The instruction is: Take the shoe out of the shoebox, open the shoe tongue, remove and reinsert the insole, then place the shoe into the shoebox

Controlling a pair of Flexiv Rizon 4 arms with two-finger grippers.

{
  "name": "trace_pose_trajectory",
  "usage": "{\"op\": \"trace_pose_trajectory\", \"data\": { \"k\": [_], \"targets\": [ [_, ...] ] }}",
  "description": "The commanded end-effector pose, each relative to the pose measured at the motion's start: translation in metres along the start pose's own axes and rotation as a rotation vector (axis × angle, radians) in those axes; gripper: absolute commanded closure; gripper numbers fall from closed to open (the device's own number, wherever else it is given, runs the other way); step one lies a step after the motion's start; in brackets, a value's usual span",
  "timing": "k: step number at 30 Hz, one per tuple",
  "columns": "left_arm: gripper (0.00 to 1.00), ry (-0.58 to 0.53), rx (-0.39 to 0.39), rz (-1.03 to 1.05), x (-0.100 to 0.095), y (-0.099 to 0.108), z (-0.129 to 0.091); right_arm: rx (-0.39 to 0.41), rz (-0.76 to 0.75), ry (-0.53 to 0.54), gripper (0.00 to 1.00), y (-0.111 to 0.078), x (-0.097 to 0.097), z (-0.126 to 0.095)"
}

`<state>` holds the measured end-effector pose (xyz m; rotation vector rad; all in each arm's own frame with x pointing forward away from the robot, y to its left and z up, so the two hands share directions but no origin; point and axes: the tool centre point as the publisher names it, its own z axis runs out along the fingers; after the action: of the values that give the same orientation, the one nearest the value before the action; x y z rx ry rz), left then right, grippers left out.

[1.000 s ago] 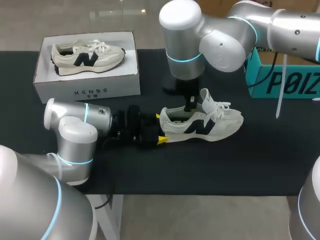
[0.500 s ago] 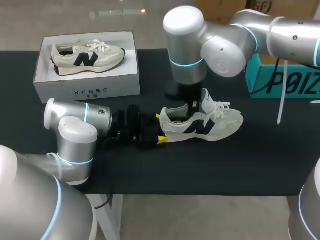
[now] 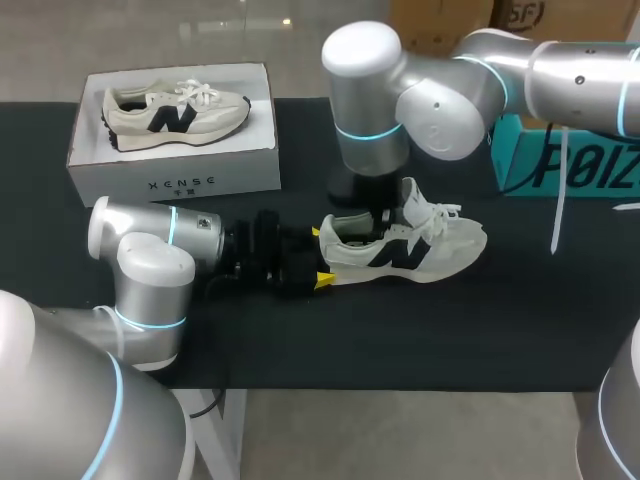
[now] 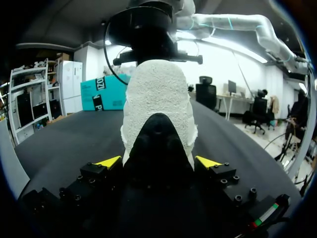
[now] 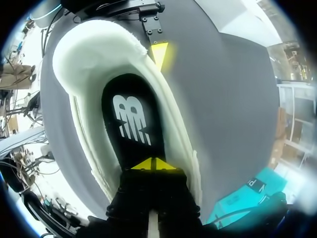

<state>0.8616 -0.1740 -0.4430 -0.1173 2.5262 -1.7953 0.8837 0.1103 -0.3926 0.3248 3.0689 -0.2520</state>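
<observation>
Cardboard, white and rigid, makes up the open shoebox at the table's far left. A matching shoe stands on its sole inside, cream with a dark side logo and white laces.

Nearer the front, the left arm lies low over the black, matte table. The left gripper is clamped on the heel of the shoe, one yellow tip on each side. In the left wrist view the heel is a rounded, nubbly white knit with a smooth black patch at its base.

That shoe stands upright on its sole at mid-table, outside the box, toe pointing right, its tongue and laces raised.

The right arm comes down from above into the shoe's opening. The right gripper has its yellow tips pressed together just over the insole, a flat black liner with a white logo inside the padded cream collar. Whether the tips pinch the insole's edge is hard to make out.

A teal box stands at the far right.

Compared with a second ago, the right arm's wrist has sunk lower and hides more of the collar. The shoe and left arm have not shifted.
</observation>
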Motion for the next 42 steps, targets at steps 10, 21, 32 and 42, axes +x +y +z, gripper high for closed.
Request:
{"op": "trace_pose_trajectory", "data": {
  "k": [10,21,32,42],
  "targets": [
    [1.0,0.004,-0.005,0.0,-0.001,0.003,0.003,0.001,0.009,-0.01,0.7,-0.004,0.004,-0.004],
    [1.0,0.004,-0.005,0.0,-0.001,0.003,0.003,-0.015,0.016,-0.025,0.67,-0.003,0.008,0.009],
    [1.0,0.004,-0.005,0.0,-0.001,0.003,0.003,-0.026,0.032,0.039,1.0,0.002,0.025,0.07],
    [1.0,0.004,-0.005,0.0,-0.001,0.003,0.003,-0.035,0.007,0.013,1.0,0.001,0.033,0.05]
  ]
}}
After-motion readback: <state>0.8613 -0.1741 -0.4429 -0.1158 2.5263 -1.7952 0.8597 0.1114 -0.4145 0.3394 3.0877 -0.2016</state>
